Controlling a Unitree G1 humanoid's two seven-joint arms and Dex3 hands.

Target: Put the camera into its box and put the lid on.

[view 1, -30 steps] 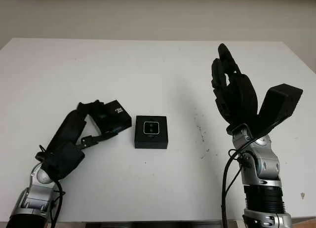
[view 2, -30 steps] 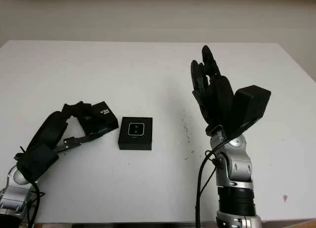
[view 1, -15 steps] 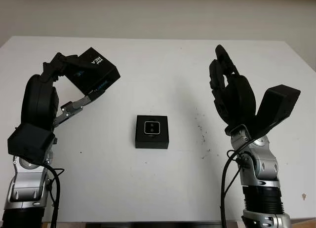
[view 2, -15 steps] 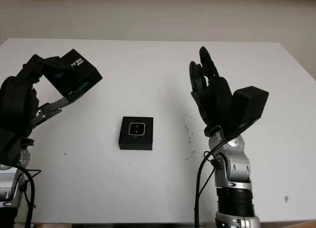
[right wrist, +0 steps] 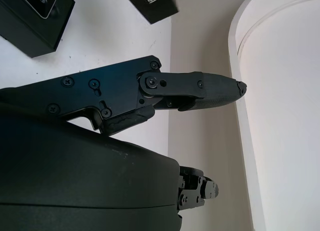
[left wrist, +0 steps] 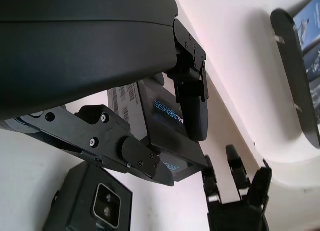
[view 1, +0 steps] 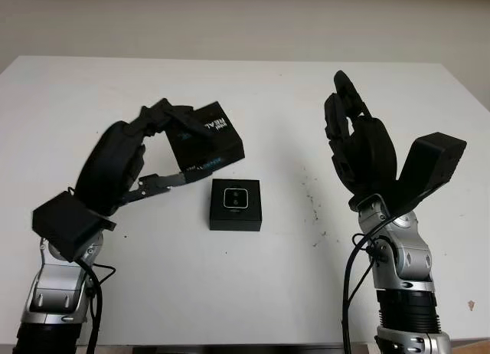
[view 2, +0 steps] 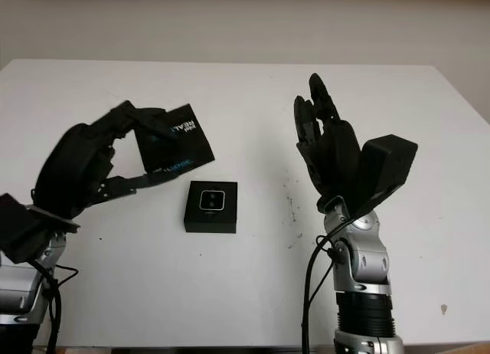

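A small black box (view 1: 235, 204) lies open on the white table (view 1: 253, 93) at the centre, with the black-faced camera (view 1: 234, 198) set inside it. My left hand (view 1: 164, 143) is shut on the black lid (view 1: 207, 136), printed with white letters, and holds it tilted in the air just up and to the left of the box. The lid (left wrist: 165, 118) sits clamped between the fingers in the left wrist view, with the box (left wrist: 92, 203) below. My right hand (view 1: 356, 143) is raised to the right of the box, open and holding nothing.
Small dark specks (view 1: 312, 204) mark the table between the box and the right arm. The table's far edge (view 1: 230, 60) meets a pale wall. Bare tabletop lies all around the box.
My left hand lifted the lid from the table, raised it high at the left, then brought it down and right to just beside the box. The right hand stayed still.
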